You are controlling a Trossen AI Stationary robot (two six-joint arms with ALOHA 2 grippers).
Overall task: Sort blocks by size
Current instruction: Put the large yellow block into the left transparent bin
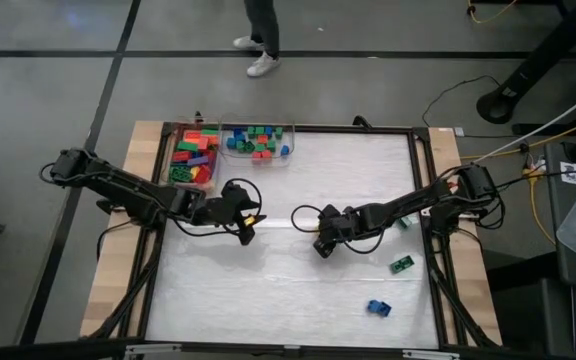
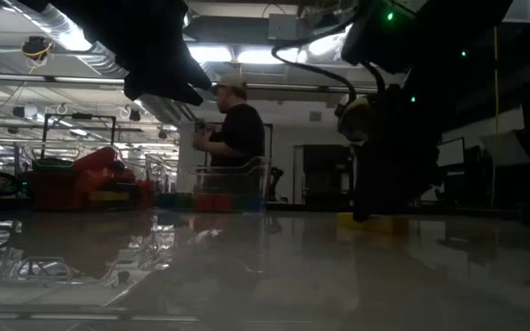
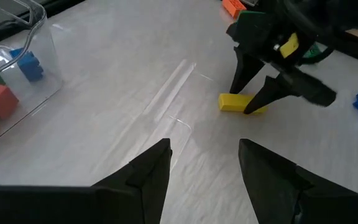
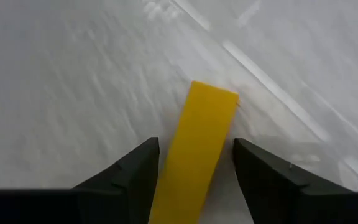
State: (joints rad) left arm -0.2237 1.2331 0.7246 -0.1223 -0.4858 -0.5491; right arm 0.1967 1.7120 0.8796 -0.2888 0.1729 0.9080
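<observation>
A long yellow block (image 4: 197, 143) lies flat on the white table mat near its middle. My right gripper (image 4: 196, 144) slants down over it, open, with one finger on each long side of the block (image 3: 234, 102). In the high view this gripper (image 1: 323, 248) hides the block. My left gripper (image 1: 248, 228) hovers open left of centre with nothing between its fingers (image 3: 154, 165). Two clear bins at the far left hold sorted blocks: longer red, green and purple ones (image 1: 193, 158), and short blue, green and red ones (image 1: 258, 143). My right gripper's fingers stand on either side of the yellow block's long sides (image 4: 169, 162), across it, coming from above at a slant. The block rests flat on the mat. One finger (image 4: 145, 165) looks very close to it, but I cannot tell whether it touches.
Loose blocks lie toward the right: a green one (image 1: 401, 264), a blue one (image 1: 379, 308) and another by the right arm (image 1: 405, 222). A black frame (image 1: 423, 180) borders the mat. A person (image 2: 237, 138) stands beyond the far edge.
</observation>
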